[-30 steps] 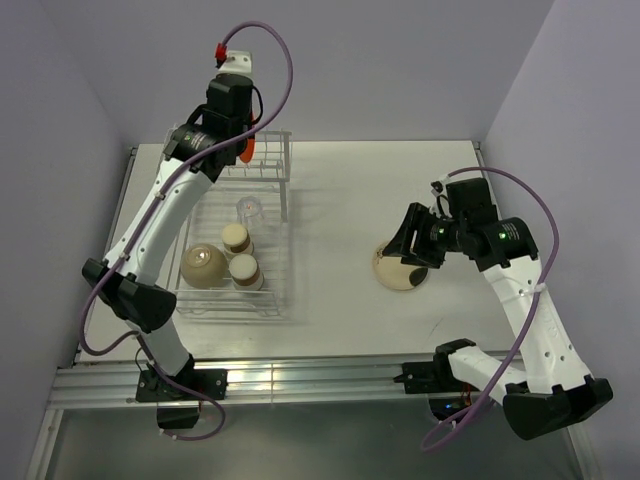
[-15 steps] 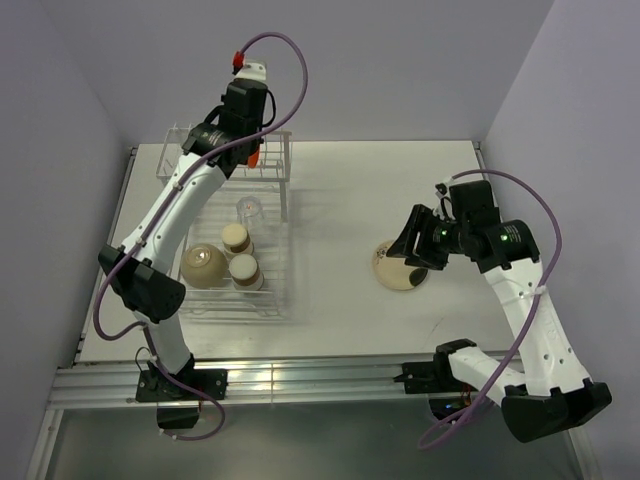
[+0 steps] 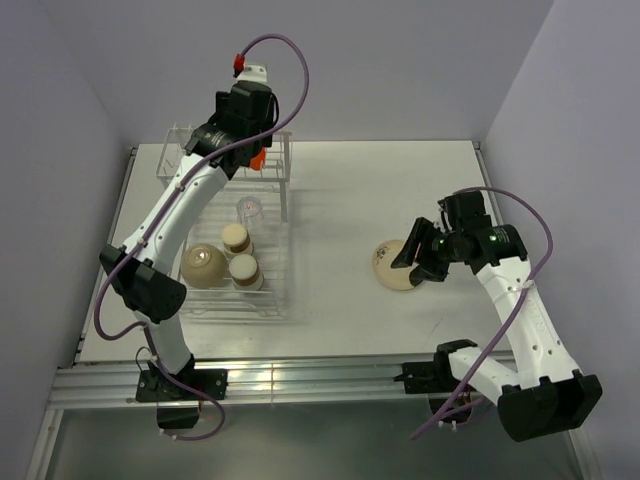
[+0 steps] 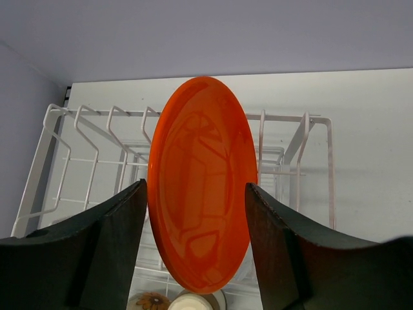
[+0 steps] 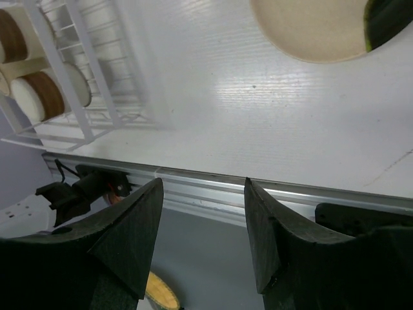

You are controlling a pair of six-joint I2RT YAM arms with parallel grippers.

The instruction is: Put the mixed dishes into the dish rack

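We're on the orange plate (image 4: 202, 161) first: it stands on edge in the raised row of prongs at the far end of the dish rack (image 3: 265, 240), its glossy face turned toward the left wrist camera and white wires on both sides of it. The left gripper (image 4: 195, 194) hangs right in front of it with its two dark fingers (image 4: 110, 252) spread wide, one to each side of the plate. From this angle we can't tell whether either finger brushes the plate's rim. Down in the basket part of the rack we see the pale bowl (image 3: 203, 265) lying upside down at the near left. The two small cups (image 3: 236, 237) sit just beside it, one behind the other, and the clear glass (image 3: 249, 209) stands a little farther back. Out across the white table (image 3: 340, 200), well apart from the rack, the cream plate (image 3: 392, 262) lies flat on its own. The right gripper (image 5: 203, 187) is over the plate's right-hand edge. Its fingers are parted too, with nothing between them. Through that gap the wrist camera shows bare tabletop and the metal rail (image 5: 290, 194) along the near edge. In the same view the cream plate peeks in at the top, and a corner of the rack with the cups shows at far left.
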